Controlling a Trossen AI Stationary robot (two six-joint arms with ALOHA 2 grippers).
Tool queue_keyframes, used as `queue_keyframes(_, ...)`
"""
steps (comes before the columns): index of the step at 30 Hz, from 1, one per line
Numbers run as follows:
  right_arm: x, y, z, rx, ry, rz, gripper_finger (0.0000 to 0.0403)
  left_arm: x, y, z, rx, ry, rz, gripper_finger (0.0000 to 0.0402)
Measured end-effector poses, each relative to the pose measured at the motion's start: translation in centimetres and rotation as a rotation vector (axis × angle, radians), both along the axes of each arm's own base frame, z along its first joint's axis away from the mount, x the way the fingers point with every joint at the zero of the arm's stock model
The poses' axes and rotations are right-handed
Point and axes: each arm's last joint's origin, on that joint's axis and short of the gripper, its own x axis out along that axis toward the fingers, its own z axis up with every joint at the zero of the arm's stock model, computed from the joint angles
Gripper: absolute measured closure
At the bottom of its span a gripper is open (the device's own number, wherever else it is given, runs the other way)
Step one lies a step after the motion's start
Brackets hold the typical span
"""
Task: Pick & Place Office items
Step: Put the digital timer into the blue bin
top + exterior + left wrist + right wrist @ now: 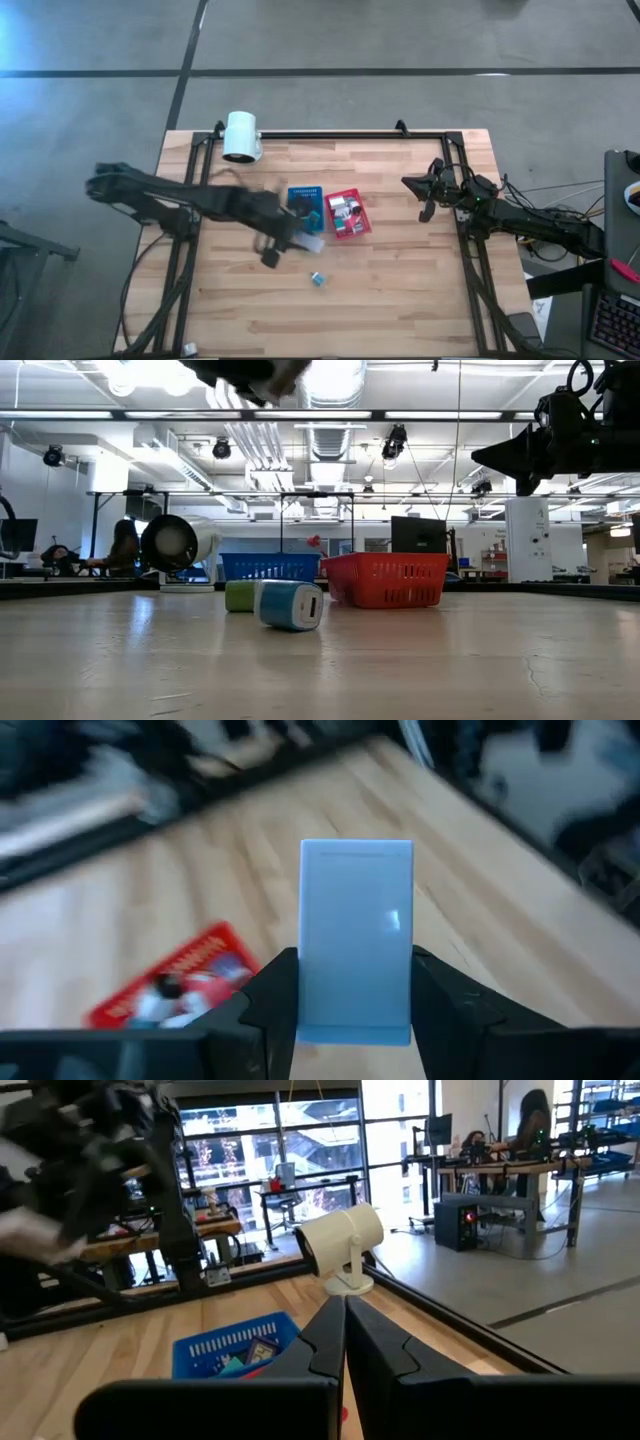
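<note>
Over the wooden table (400, 290), my left gripper (355, 1010) clamps a pale blue block (356, 935) standing lengthwise out between its fingers, just beside the red tray (362, 226), while my shut right gripper (427, 196) waits farther off.

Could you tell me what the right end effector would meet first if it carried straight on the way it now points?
Probably the blue tray, low in its path; the right end effector is shut. Beyond stands the white cylinder. Depth is uncertain.

The left arm (190, 200) is motion-blurred — the red tray's (350, 214) contents too small to tell
</note>
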Motion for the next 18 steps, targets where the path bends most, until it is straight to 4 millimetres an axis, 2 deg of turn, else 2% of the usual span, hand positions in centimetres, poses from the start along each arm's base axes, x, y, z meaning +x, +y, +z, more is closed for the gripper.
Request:
queue_keyframes(4,0.0,0.0,0.0,0.001,0.0,0.002,0.0394,-4.8,1.7,0.1,-0.122,-0.165,0.126,0.025)
queue_keyframes(10,0.0,0.0,0.0,0.001,-0.004,0.002,0.0394,-11.0,3.4,-2.7,-0.251,-0.332,0.356,0.025)
queue_keyframes(14,0.0,0.0,0.0,0.001,-0.003,0.003,0.0394,-13.9,3.6,-5.0,-0.322,-0.409,0.374,0.025)
queue_keyframes(18,0.0,0.0,0.0,0.002,-0.003,0.002,0.0394,-15.8,3.8,-6.4,-0.386,-0.463,0.401,0.025)
